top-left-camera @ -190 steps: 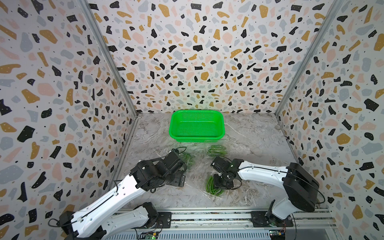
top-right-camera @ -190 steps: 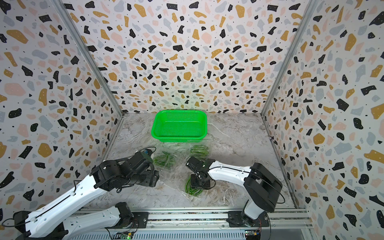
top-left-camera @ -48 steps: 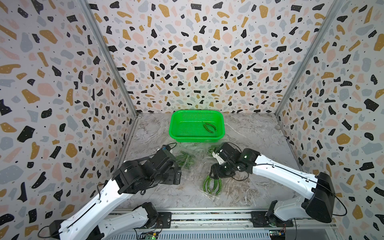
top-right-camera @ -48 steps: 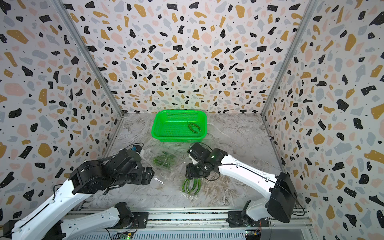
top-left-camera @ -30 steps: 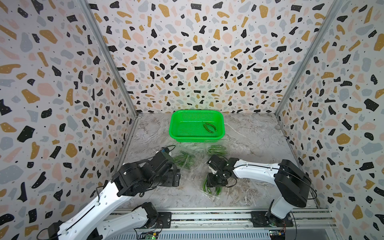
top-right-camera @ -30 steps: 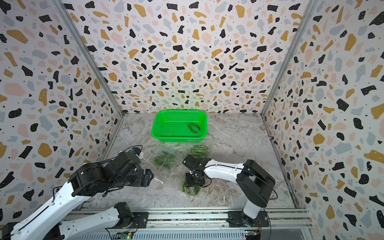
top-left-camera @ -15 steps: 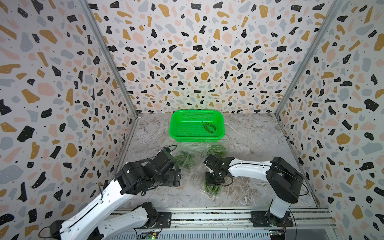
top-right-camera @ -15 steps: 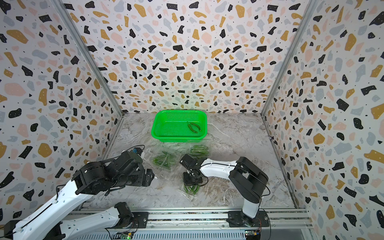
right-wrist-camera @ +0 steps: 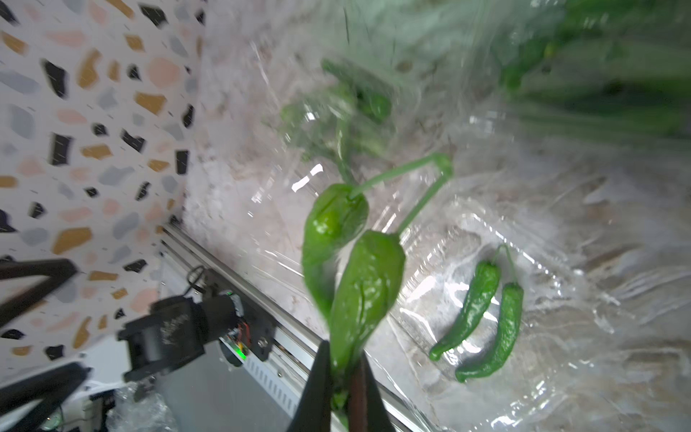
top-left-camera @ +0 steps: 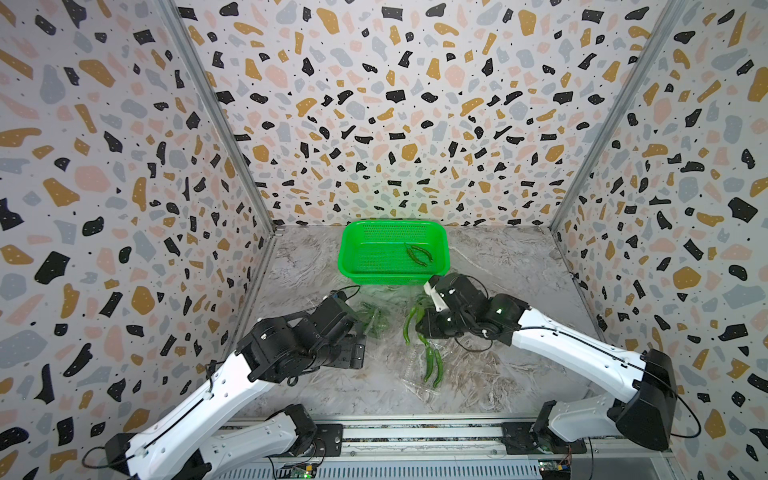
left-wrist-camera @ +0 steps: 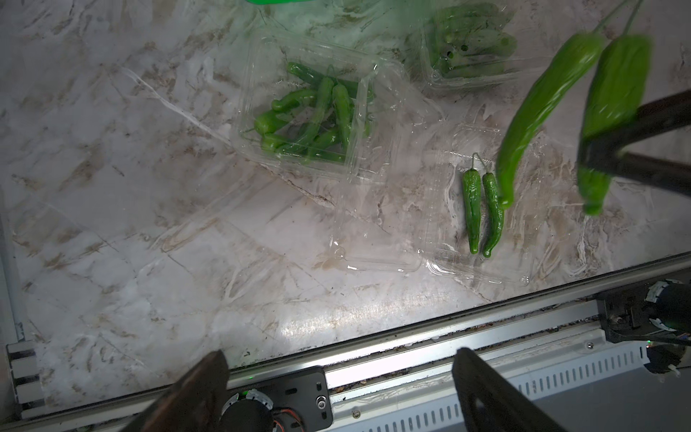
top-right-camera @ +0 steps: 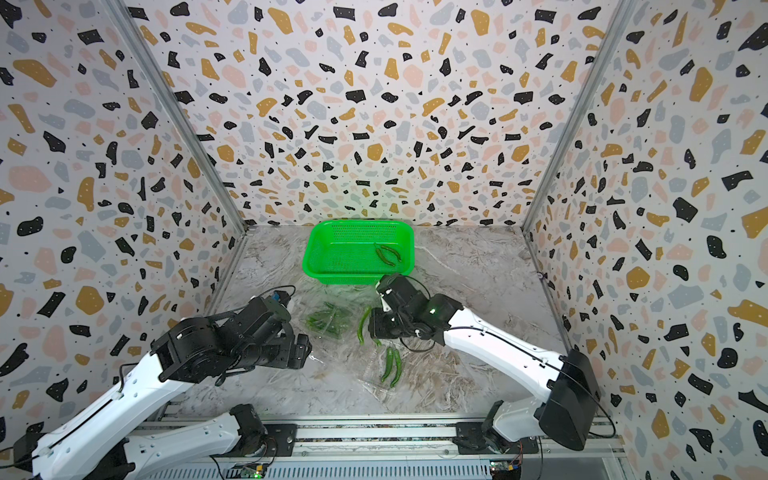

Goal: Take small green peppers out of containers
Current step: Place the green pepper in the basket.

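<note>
Centre of both top views, below the basket: right gripper (right-wrist-camera: pixel 342 368) is pinched tight on one pepper of the held pair (top-left-camera: pixel 409 322), near its tip end.
Held pair: two small green peppers whose stems meet. The second one (right-wrist-camera: pixel 325 239) dangles beside the clamped one (right-wrist-camera: pixel 361 295), clear of the jaws.
Held pair axis: up-down in the top-view frame and slightly curved. Stems point toward the basket, tips toward the lower edge.
Loose pair (top-left-camera: pixel 432 368): lies side by side, nearly parallel, in the open container (left-wrist-camera: pixel 478 276), lower centre and just below the held pair. Long axis up-down in frame, with stems toward the basket and tips toward the rail (top-left-camera: pixel 415 428).
Full container (left-wrist-camera: pixel 359 164): left of the held pair in both top views. Its peppers (top-left-camera: pixel 376 320) are heaped and point several ways.
Third container (left-wrist-camera: pixel 433 74): between basket and right gripper. The peppers inside show only dimly through the plastic.
Basket (top-left-camera: pixel 345 249): upper centre on the table (top-left-camera: pixel 519 270). Two basket peppers (top-left-camera: pixel 419 254) lie at its right side, slanting down to the right.
Left gripper (left-wrist-camera: pixel 340 357): left of centre in both top views, fingers spread wide with nothing between them.
</note>
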Available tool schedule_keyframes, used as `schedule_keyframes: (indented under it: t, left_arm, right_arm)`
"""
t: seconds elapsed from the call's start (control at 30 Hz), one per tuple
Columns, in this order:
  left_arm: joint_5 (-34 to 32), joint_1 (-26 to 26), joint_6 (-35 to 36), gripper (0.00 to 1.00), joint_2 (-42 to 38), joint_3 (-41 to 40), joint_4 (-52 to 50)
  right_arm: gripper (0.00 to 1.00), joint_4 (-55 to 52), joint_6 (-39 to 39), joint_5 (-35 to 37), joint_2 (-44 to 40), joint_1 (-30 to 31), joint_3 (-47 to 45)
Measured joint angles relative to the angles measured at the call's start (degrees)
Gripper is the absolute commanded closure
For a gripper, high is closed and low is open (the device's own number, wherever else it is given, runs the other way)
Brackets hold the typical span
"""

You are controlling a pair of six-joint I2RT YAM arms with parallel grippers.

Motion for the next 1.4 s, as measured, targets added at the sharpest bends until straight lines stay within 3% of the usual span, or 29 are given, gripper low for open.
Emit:
schedule_keyframes:
  t: [0.17,0.43,0.87,1.0,1.17,1.4]
  left_arm:
    - [-0.5,0.0,1.2,0.05,1.1,1.2,-0.2]
    - [-0.6,0.1,1.4,0.06,1.6,2.4,-1.2]
    - [-1.0,0.1,1.1,0.06,1.2,4.3,-4.6]
    - [-1.1,0.1,0.9,0.06,0.4,4.3,-5.3]
    - [-1.1,0.1,0.7,0.06,-0.6,4.3,-6.1]
    - [-1.1,0.1,0.8,0.06,-0.9,4.3,-5.9]
  right_arm:
    - [0.95,2.2,-4.6,-0.3,4.2,-8.2,9.9]
    - [0.95,8.7,-15.1,-1.6,26.6,-17.4,28.2]
    - [0.94,10.4,-23.9,-1.6,59.6,-19.2,52.6]
    - [0.86,9.3,-24.0,-2.1,65.9,-19.3,57.1]
    - [0.52,7.3,-24.1,-3.0,68.7,-19.8,59.6]
    - [0.42,1.4,-24.2,-4.9,65.6,-21.1,63.6]
